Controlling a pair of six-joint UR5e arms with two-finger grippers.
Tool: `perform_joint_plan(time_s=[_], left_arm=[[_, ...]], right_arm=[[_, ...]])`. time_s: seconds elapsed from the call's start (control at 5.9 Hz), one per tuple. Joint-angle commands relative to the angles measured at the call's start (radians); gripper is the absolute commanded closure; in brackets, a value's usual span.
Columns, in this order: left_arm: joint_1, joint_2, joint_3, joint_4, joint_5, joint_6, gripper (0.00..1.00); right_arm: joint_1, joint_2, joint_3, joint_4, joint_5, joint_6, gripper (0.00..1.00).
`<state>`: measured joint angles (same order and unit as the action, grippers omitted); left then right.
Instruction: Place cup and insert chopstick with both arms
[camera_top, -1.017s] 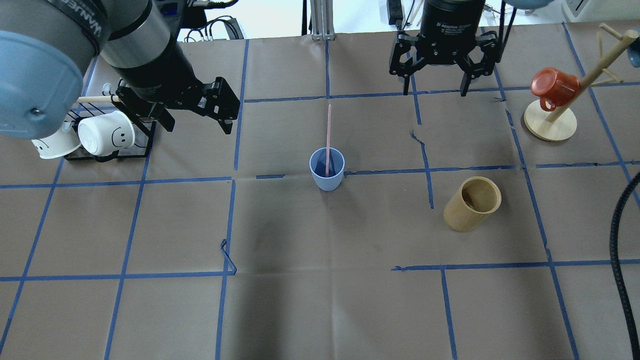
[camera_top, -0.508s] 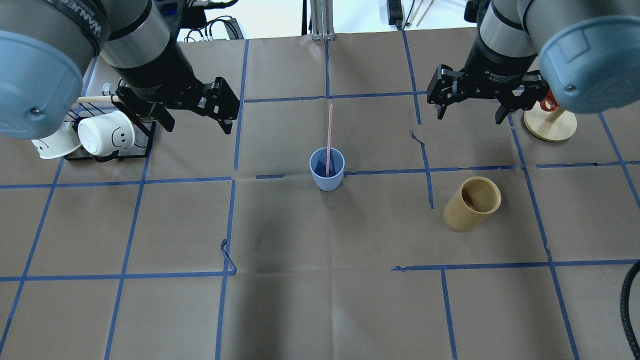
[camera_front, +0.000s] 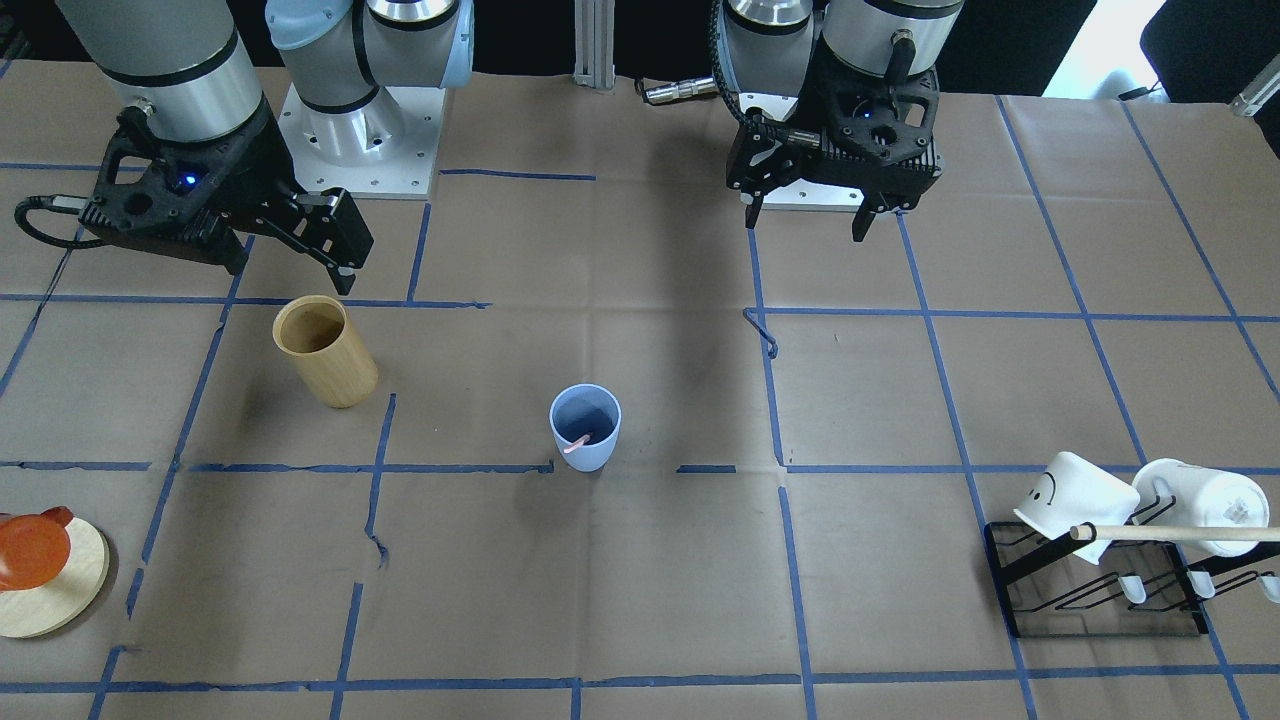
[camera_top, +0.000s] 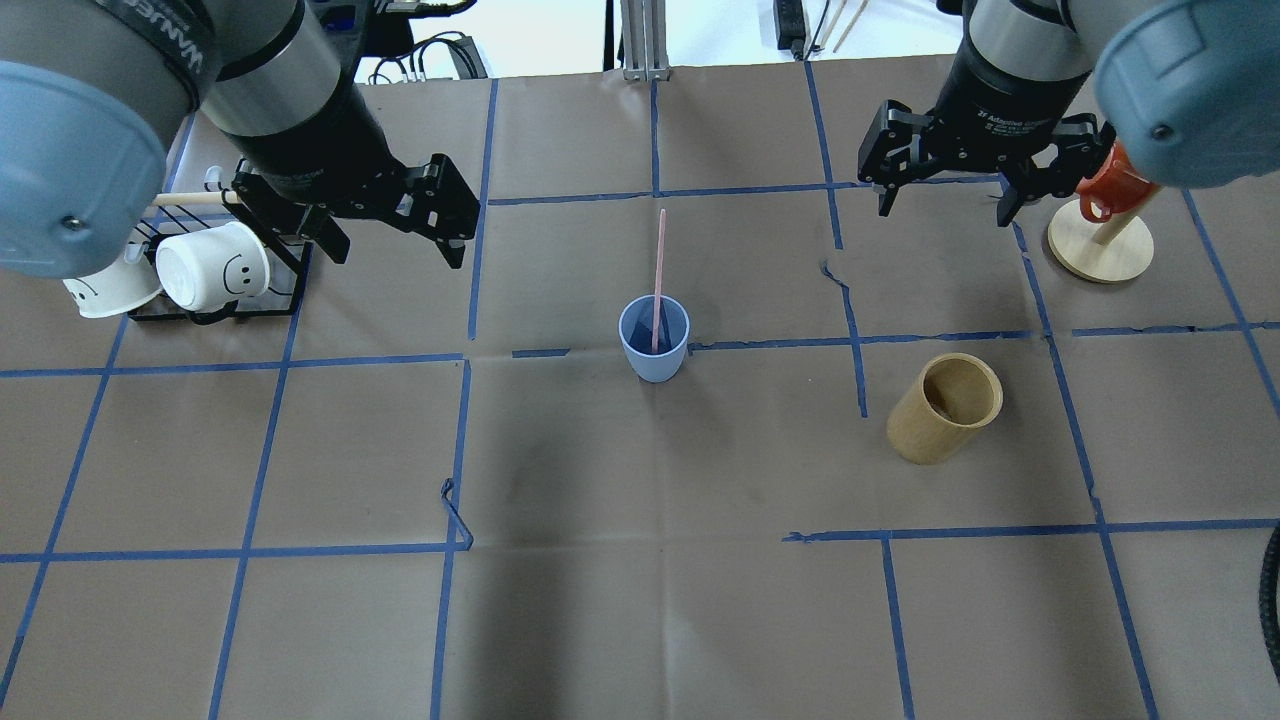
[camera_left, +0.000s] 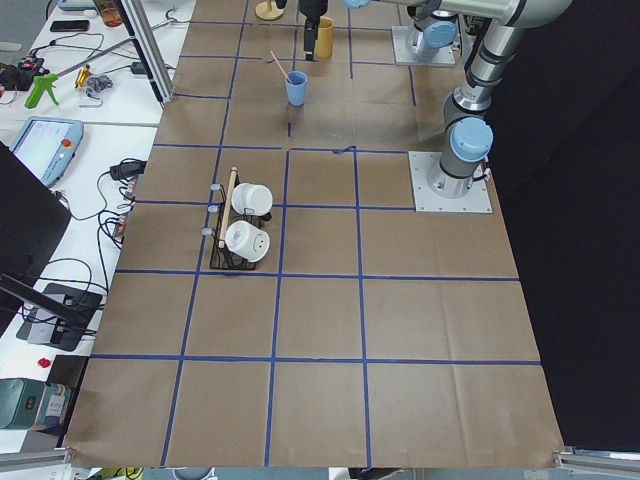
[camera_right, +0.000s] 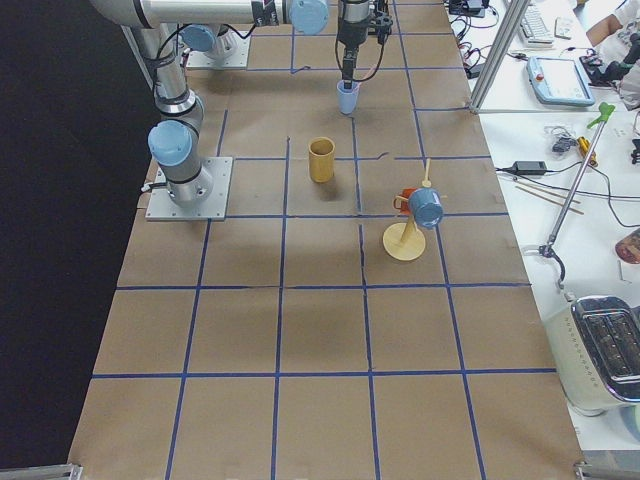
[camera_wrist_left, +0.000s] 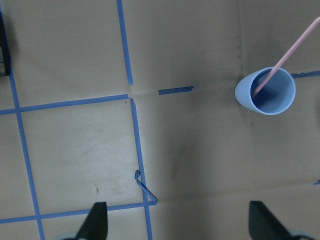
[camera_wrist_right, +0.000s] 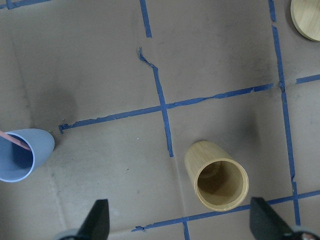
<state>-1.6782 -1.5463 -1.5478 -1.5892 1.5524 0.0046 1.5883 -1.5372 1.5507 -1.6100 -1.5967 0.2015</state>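
Shows the blue cup (camera_top: 648, 368) upright near the middle of the table (camera_top: 640, 600), mouth up, just beside the end of a blue tape line (camera_top: 760, 345), probably the place meant for it. Contains the pink chopstick (camera_top: 659, 265), lower end on the bottom, shaft leaning on the rim and pointing away from the robot; looks inserted and released, so the task is probably as good as done. Holds the left gripper (camera_top: 398, 252) and the right gripper (camera_top: 943, 212) well apart from the cup, one on each side, both with fingers spread wide and nothing between them, likely so as not to knock the leaning stick. Looks like smooth matte plastic for the cup, round and a little narrower at the base; thin, straight and light for the chopstick, so probably easy to tip. Has creased brown paper over the table. Further out, shows a bamboo-coloured cylindrical cup (camera_top: 940, 415), empty, then a wooden mug tree (camera_top: 1100, 250) carrying a glossy red mug (camera_top: 1105, 185), and a black wire rack (camera_top: 215, 310) with two white smiley cups (camera_top: 210, 270) lying on their sides.
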Motion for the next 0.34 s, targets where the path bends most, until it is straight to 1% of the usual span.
perform_joint_plan(time_s=[0.0,0.17], left_arm=[[0.000,0.000,0.000,0.000,0.000,0.000,0.02],[0.000,0.000,0.000,0.000,0.000,0.000,0.02]], right_arm=[[0.001,0.003,-0.006,0.010,0.001,-0.001,0.00],[0.001,0.003,-0.006,0.010,0.001,-0.001,0.00]])
